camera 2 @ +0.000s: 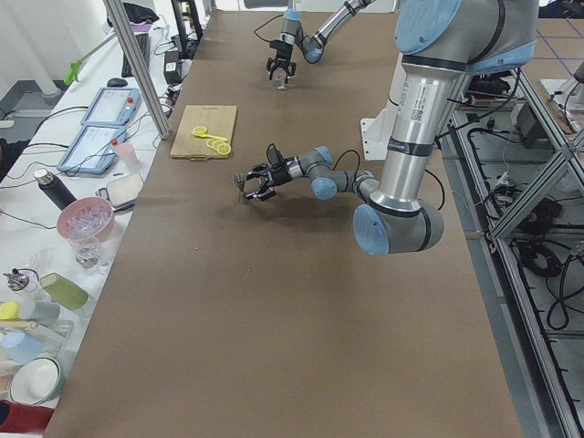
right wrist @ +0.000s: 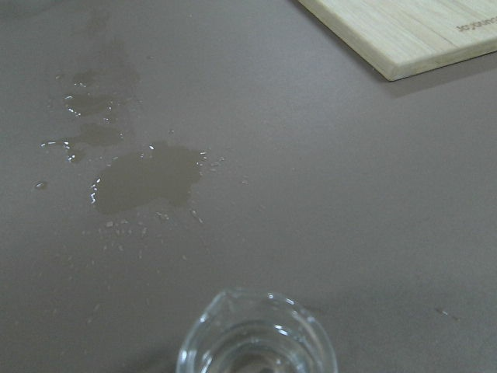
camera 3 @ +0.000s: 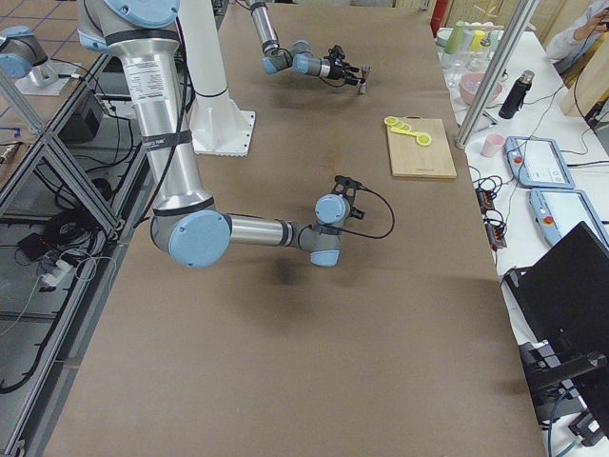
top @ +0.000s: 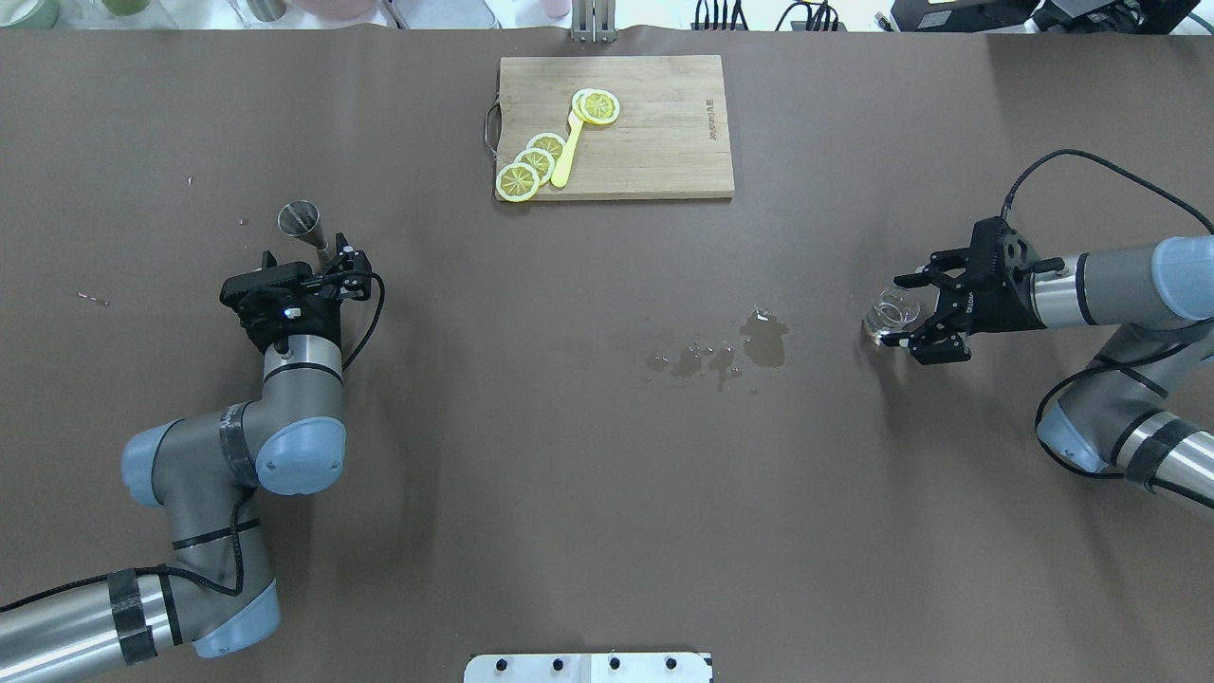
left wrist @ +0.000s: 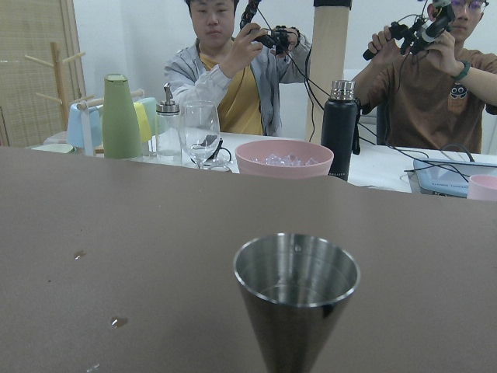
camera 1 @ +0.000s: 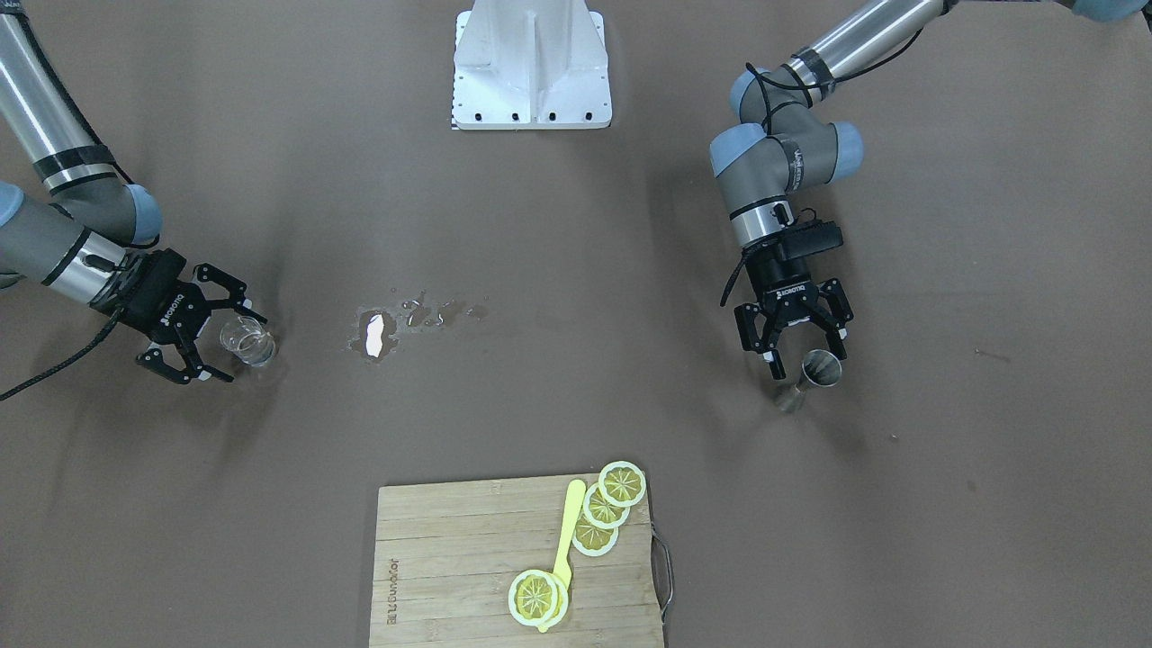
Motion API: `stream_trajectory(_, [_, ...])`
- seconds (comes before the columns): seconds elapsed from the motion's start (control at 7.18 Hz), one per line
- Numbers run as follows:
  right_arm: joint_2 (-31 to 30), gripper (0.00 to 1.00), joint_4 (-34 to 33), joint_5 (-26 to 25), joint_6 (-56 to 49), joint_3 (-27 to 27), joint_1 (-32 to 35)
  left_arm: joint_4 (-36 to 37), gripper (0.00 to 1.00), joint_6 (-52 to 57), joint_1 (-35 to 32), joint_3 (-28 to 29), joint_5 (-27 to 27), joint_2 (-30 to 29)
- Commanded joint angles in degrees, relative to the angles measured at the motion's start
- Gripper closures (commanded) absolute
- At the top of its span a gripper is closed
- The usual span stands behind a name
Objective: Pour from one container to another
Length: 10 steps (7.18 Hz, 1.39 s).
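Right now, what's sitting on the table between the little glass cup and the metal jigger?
Only a wet puddle with droplets, nearer the glass cup than the jigger, seen in the overhead view.

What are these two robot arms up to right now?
They seem to be setting up a pour. The right gripper is open with a small glass cup between its fingertips. The left gripper is open beside a steel jigger. Both vessels stand on the table, neither gripped. A wet spill lies between them.

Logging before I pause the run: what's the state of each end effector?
Left end effector: open, beside the steel jigger, holding nothing.
Right end effector: open, straddling the glass cup, not gripping.
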Motion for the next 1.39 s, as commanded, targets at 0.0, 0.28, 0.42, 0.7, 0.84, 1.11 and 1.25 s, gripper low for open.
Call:
stream_trajectory(0.0, [0.1,0.1,0.0,-0.1,0.0,-0.1,-0.1,-0.1,0.06,0.0,0.0,1.3,1.4,-0.8])
stream_trajectory(0.28, [0.2,0.11,0.0,-0.5,0.0,-0.3,-0.5,-0.2,0.06,-1.1,0.0,3.4,1.8,-2.5])
stream_trajectory(0.42, [0.3,0.11,0.1,-0.6,0.0,-0.3,-0.6,-0.2,0.06,-1.2,0.1,4.5,2.6,-3.5])
stream_trajectory(0.7, [0.8,0.11,0.6,-0.6,0.3,-0.3,-0.6,-0.1,0.07,-3.7,0.1,7.1,4.5,-4.5])
stream_trajectory(0.84, [0.8,0.11,0.6,-0.6,0.3,-0.4,-0.6,0.0,0.07,-3.9,0.1,7.4,4.9,-4.5])
stream_trajectory(1.11, [0.8,0.11,0.6,-0.6,0.3,-0.5,-0.6,0.0,0.07,-5.4,0.2,9.1,5.1,-4.7])
stream_trajectory(1.25, [0.8,0.11,0.6,-0.6,0.2,-0.4,-0.6,0.0,0.08,-5.5,0.2,9.3,5.1,-4.7])
